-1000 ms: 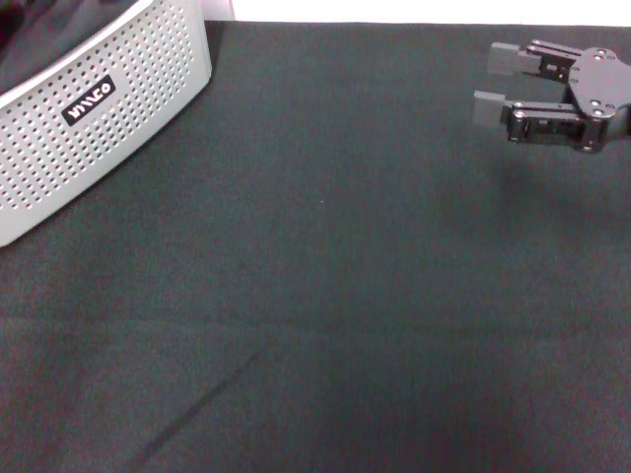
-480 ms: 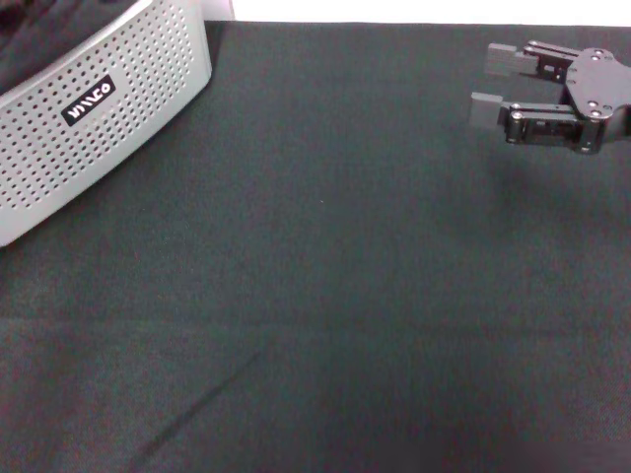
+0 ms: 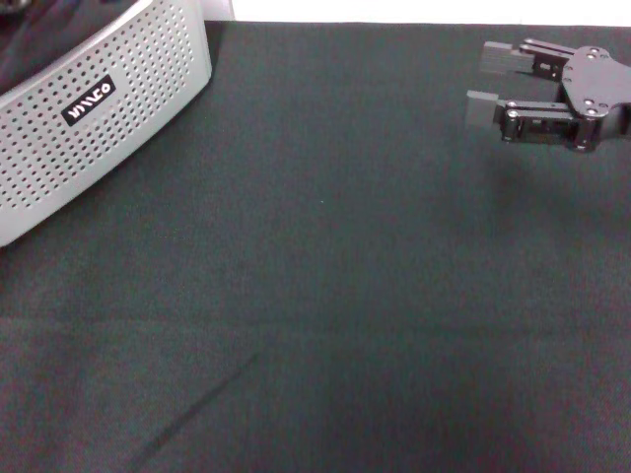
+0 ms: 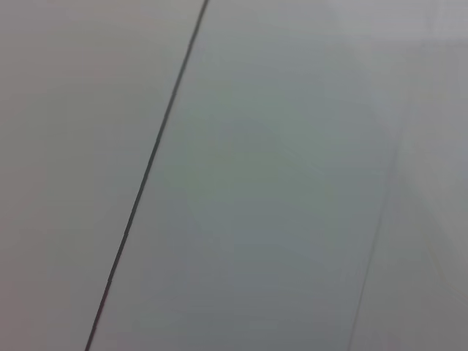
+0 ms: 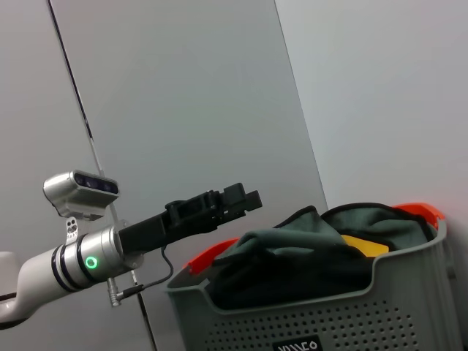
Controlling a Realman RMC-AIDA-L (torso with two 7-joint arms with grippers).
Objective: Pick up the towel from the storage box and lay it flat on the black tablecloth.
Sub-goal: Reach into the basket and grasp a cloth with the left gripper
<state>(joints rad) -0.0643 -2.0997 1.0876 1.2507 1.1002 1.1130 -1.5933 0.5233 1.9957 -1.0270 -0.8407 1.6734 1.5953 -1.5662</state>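
Note:
The storage box (image 3: pixel 89 118), light grey with rows of holes and a black label, stands at the far left corner of the black tablecloth (image 3: pixel 325 296). In the right wrist view the storage box (image 5: pixel 344 314) is heaped with dark grey cloth, and a yellow patch of the towel (image 5: pixel 364 245) shows among the folds. My right gripper (image 3: pixel 480 81) hangs open and empty over the far right of the tablecloth, well away from the box. My left gripper (image 5: pixel 219 207) appears only in the right wrist view, raised in the air beside and above the box.
Orange-red parts (image 5: pixel 418 212) stick up at the box rim. Grey wall panels (image 4: pixel 256 183) with a dark seam fill the left wrist view. A white strip (image 3: pixel 424 10) runs along the tablecloth's far edge.
My right gripper has drifted slightly to the left, still open. The box and the cloth have not moved.

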